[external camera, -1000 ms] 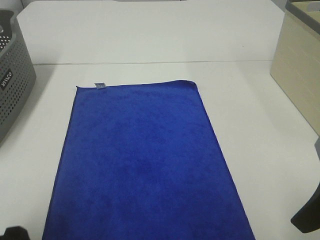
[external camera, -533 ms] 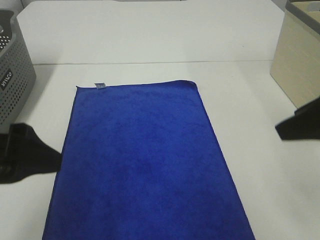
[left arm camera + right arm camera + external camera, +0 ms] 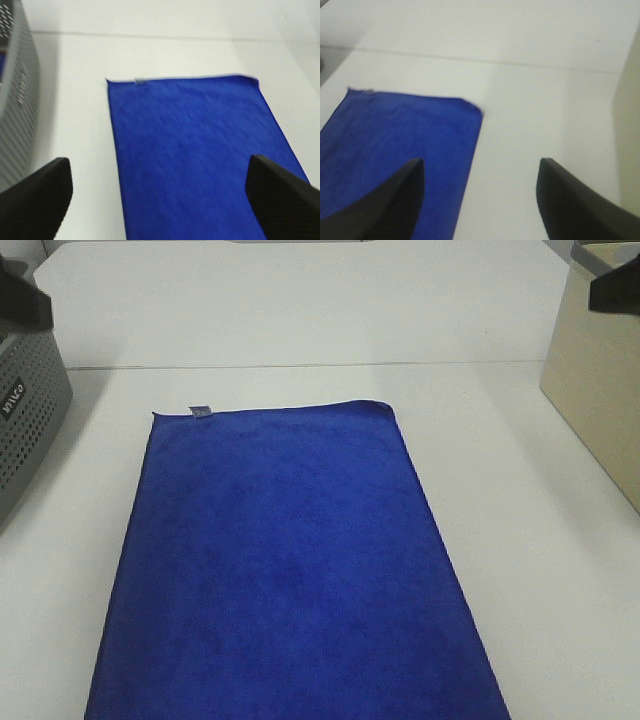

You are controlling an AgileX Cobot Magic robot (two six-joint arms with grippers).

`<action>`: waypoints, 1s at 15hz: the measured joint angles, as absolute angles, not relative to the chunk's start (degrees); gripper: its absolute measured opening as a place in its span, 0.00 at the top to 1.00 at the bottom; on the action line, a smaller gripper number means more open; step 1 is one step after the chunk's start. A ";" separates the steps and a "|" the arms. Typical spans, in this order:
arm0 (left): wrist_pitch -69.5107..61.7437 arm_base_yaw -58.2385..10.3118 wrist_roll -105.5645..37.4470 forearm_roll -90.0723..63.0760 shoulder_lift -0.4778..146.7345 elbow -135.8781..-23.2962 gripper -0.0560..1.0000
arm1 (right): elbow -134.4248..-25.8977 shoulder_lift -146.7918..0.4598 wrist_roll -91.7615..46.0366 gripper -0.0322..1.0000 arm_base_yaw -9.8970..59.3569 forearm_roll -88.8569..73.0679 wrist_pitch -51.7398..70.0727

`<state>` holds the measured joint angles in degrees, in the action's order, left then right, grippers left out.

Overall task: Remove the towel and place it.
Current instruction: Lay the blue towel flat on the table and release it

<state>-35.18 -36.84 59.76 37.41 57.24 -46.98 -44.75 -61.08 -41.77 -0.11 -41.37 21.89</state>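
A grey basket [image 3: 25, 420] full of holes stands at the left edge of the white bench [image 3: 530, 500]. The left claw [image 3: 157, 161] is wide open and holds nothing. The blue towel [image 3: 285, 560] lies flat in the middle of the bench, with a small tag [image 3: 201, 411] at its far left corner. The right claw [image 3: 481, 162] is partly open, and empty too. A tan box [image 3: 600, 390] stands at the right edge.
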 joint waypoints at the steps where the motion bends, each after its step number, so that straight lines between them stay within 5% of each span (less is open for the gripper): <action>1: -35.52 -34.78 61.65 41.02 58.96 -49.16 0.13 | -44.75 -61.08 -41.77 0.35 -0.11 -41.42 17.42; 4: -36.04 -29.45 59.47 45.78 66.81 -56.21 0.15 | -44.75 -61.59 -44.00 0.35 -0.11 -41.37 7.73; 8: -30.65 -28.99 40.85 42.51 74.20 -65.09 0.15 | -50.13 -65.26 -44.58 0.35 -0.11 -41.42 13.35; 11: -23.95 -26.24 29.68 26.13 75.69 -69.33 0.15 | -57.30 -68.98 -44.98 0.35 -0.11 -44.35 21.20; 15: -23.09 -14.55 -1.03 -8.08 76.95 -69.96 0.15 | -63.60 -75.97 -49.05 0.35 -0.11 -47.78 30.65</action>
<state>-23.09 -14.55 -1.03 -8.08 76.95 -69.96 -63.60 -75.97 -49.05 -0.11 -47.78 30.65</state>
